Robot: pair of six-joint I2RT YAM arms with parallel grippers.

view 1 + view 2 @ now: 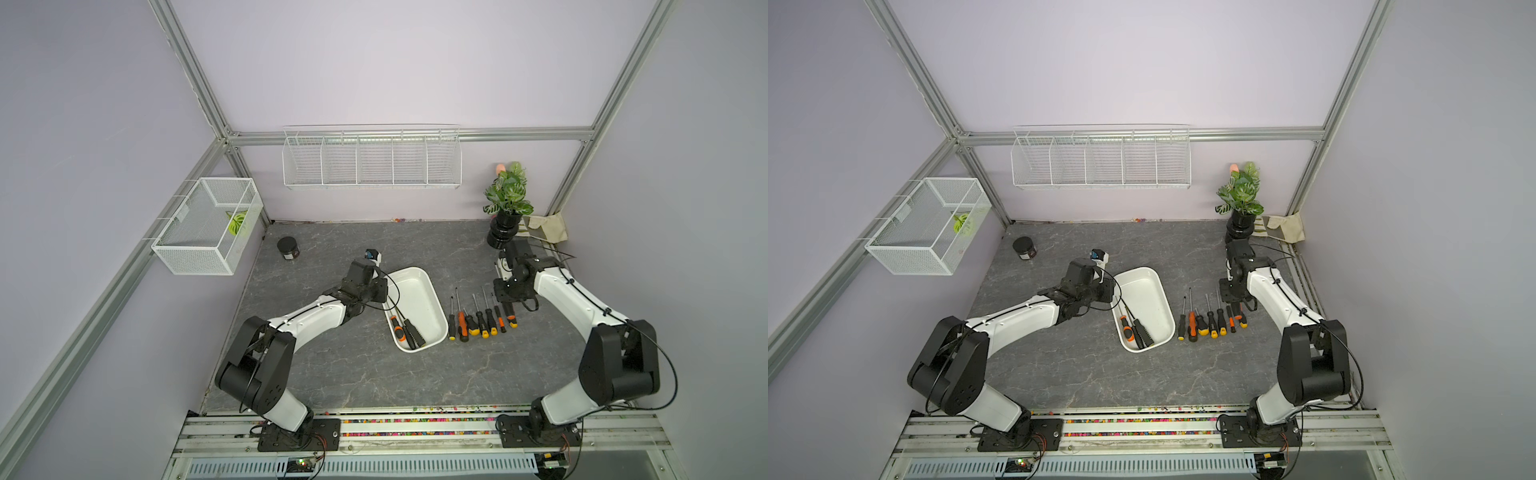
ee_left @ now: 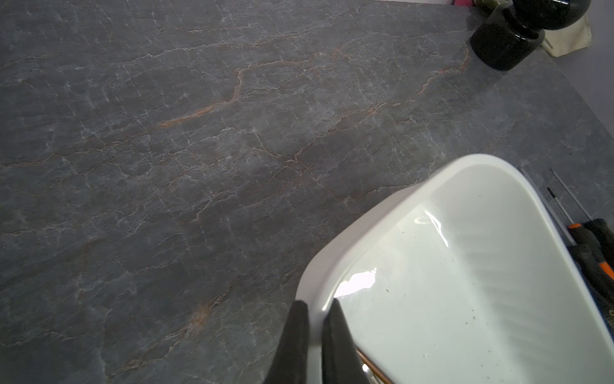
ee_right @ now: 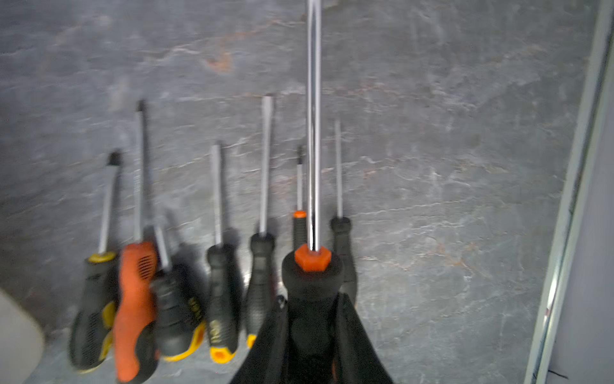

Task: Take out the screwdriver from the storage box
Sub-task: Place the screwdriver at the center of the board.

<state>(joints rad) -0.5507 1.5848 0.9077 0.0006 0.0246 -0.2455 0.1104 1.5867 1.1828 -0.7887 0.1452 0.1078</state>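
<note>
**Right gripper holds a screwdriver at the row; left pinches the box**

The right gripper (image 3: 314, 335) is clamped on the black handle of a screwdriver (image 3: 313, 257) with an orange hex collar, and its bright shaft points straight away from the wrist. It hangs over one end of a row of screwdrivers (image 1: 478, 320) laid side by side on the grey marbled table (image 1: 332, 374); whether it touches them I cannot tell. The left gripper (image 2: 314, 329) is closed on the rim of the white storage box (image 1: 415, 291), one finger inside and one outside. The box sits just beside the row, with loose screwdrivers (image 1: 398, 328) lying at the end nearer the arm bases.
</note>
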